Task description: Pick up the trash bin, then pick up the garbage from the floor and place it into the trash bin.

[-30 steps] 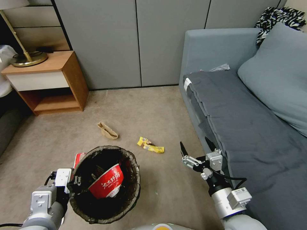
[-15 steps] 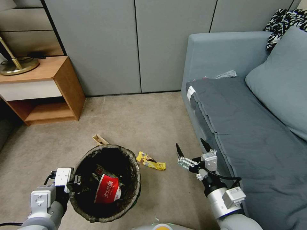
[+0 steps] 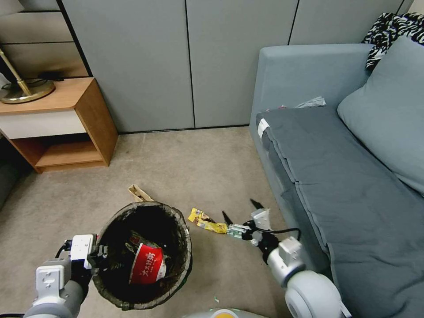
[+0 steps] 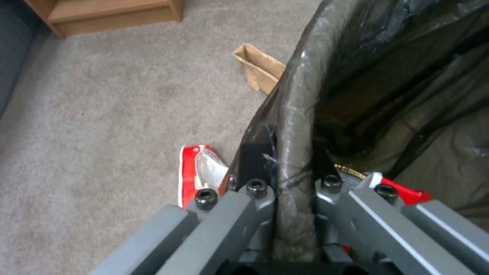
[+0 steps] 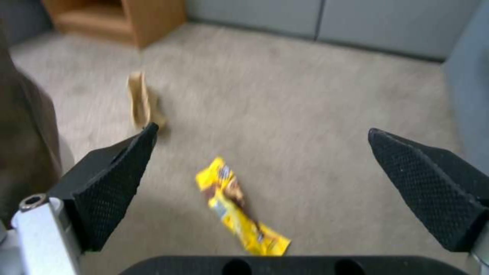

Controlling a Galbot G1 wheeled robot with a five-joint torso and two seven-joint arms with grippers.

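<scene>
In the head view, the left gripper [image 3: 98, 256] held the round trash bin [image 3: 143, 254], lined with a dark brown-black plastic bag, by its rim on the robot's left, above the beige carpet [image 3: 185, 168]. Its jaws were clamped on that rim, though the bin's white wall was hidden under the liner. Inside lay a crumpled red-and-white packet [image 3: 146, 268] with other scraps too dark to make out. A brown paper bag [image 3: 139, 193] lay on the carpet just beyond the bin, partly cut off by its rim. The right gripper [image 3: 240, 216], jaws apart, was low over the carpet just beside the grey sofa's [image 3: 344, 176] front edge, its nearer fingertip close to the end of a yellow snack wrapper [image 3: 206, 221]; whether it touched could not be told. A wooden side table [image 3: 66, 119] stood at the carpet's far left corner.

In the left wrist view, the left gripper's fingers [image 4: 255, 160] pinched the liner-covered rim [image 4: 295, 126], one inside and one outside. A second red-and-white packet [image 4: 201, 173] lay on the carpet beside the bin, half hidden behind the gripper; the paper bag's [image 4: 259, 68] near end was covered by the liner.

In the right wrist view, somewhat blurred, the wide-apart black pads [image 5: 117, 179] framed the yellow wrapper [image 5: 237, 208], which lay flat on the carpet between them, apparently untouched. The paper bag [image 5: 140, 101] lay farther off.
</scene>
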